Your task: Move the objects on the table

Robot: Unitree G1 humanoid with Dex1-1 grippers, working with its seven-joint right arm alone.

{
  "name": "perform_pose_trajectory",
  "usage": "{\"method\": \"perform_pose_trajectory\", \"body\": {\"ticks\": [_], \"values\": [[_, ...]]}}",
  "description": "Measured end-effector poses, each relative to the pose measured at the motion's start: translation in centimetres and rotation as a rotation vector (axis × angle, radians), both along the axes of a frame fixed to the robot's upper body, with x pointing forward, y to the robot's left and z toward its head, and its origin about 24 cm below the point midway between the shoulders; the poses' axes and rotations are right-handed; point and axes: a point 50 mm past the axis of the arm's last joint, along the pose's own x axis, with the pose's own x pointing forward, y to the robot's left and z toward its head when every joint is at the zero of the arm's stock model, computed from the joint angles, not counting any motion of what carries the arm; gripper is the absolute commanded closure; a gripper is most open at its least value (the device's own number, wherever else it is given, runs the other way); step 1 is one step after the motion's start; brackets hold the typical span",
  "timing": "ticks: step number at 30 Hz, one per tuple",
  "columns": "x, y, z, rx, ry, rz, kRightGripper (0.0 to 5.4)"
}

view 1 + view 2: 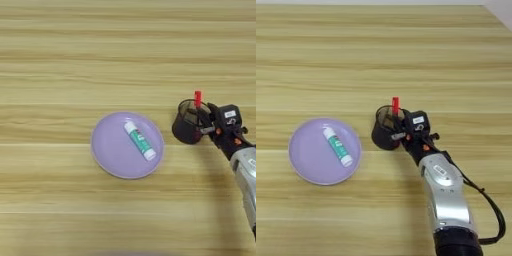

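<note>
Right eye view, right gripper (398, 131) reaching into pen cup (384, 135) holding red-capped marker (395, 105), jaws' gap unreadable, lilac plate (306, 160) lying left, table (406, 50) stretching bare toward far edge

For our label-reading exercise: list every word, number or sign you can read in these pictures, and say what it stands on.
No text here can be read.
Green-and-white tube on the lilac plate: print too blurred to read.
White sticker on the end effector housing: dark marks, too small to read.
White label on the silver forearm: unreadable.
</note>
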Motion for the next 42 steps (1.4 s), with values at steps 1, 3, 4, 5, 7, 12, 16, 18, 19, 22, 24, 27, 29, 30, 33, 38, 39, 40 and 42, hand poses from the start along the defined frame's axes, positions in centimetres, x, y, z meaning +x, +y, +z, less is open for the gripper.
{"method": "perform_pose_trajectory", "body": {"ticks": [1,3,4,5,7,12,16,18,19,22,24,27,29,30,33,38,39,40,42], "values": [[0.0,0.0,0.1,0.0,-0.004,0.004,4.27],[0.0,0.1,0.2,0.0,-0.006,0.007,4.27],[0.0,0.1,0.2,0.0,-0.007,0.009,4.27],[0.0,0.1,0.3,0.0,-0.009,0.012,4.27],[0.0,0.2,0.4,0.004,-0.014,0.017,4.27],[0.0,0.4,1.0,0.015,-0.035,0.023,4.27],[-0.1,0.6,1.5,0.017,-0.051,0.029,4.27],[-0.3,0.6,1.7,0.018,-0.051,0.03,4.27],[-0.3,0.7,1.7,0.02,-0.055,0.031,4.27],[-0.4,0.7,2.1,0.03,-0.061,0.034,4.27],[-0.4,0.8,2.4,0.031,-0.072,0.037,4.27],[-0.5,0.9,2.4,0.032,-0.071,0.037,4.27],[-0.5,0.9,2.7,0.031,-0.081,0.04,4.27],[-0.5,0.9,2.8,0.031,-0.083,0.039,4.27],[-0.5,0.8,3.1,0.031,-0.089,0.033,4.27],[-0.5,0.6,3.8,0.032,-0.116,0.025,4.27],[-0.5,0.5,3.9,0.035,-0.121,0.021,4.27],[-0.6,0.3,4.0,0.036,-0.12,0.016,4.27],[-0.6,-0.3,4.2,0.032,-0.124,-0.007,4.27]]}}
